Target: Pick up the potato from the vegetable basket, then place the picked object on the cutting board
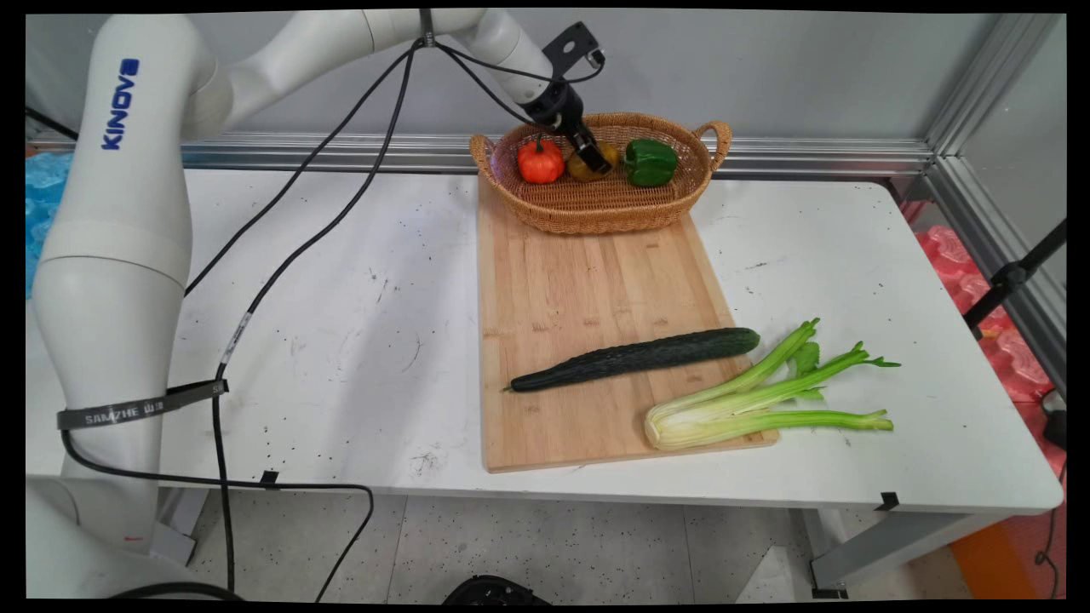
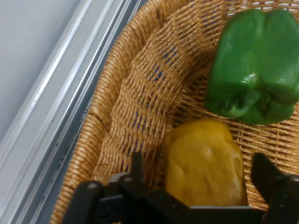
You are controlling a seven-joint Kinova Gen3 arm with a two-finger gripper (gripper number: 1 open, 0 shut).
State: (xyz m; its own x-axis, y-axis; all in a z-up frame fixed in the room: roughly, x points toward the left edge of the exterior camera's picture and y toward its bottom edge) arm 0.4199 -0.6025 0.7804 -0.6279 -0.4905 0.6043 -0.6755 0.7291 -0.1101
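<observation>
Gripper (image 1: 593, 158) down in the wicker basket (image 1: 673, 200), right over the yellow pepper (image 1: 606, 153).

Main view: the basket sits at the far end of the cutting board (image 1: 579, 289) on the white bench (image 1: 341, 323), red pepper (image 1: 541, 161) left, green pepper (image 1: 650, 162) right; cucumber (image 1: 634, 358) and celery (image 1: 758, 396) lie nearer (both untouched). Hand view: the fingers (image 2: 136, 169) stand wide on either side of the yellow pepper (image 2: 203, 161), not yet closed on it, green pepper (image 2: 254, 70) just beyond.

grey wall (image 1: 809, 77) behind white table (image 1: 851, 255); speckled floor (image 1: 553, 545) below.
</observation>
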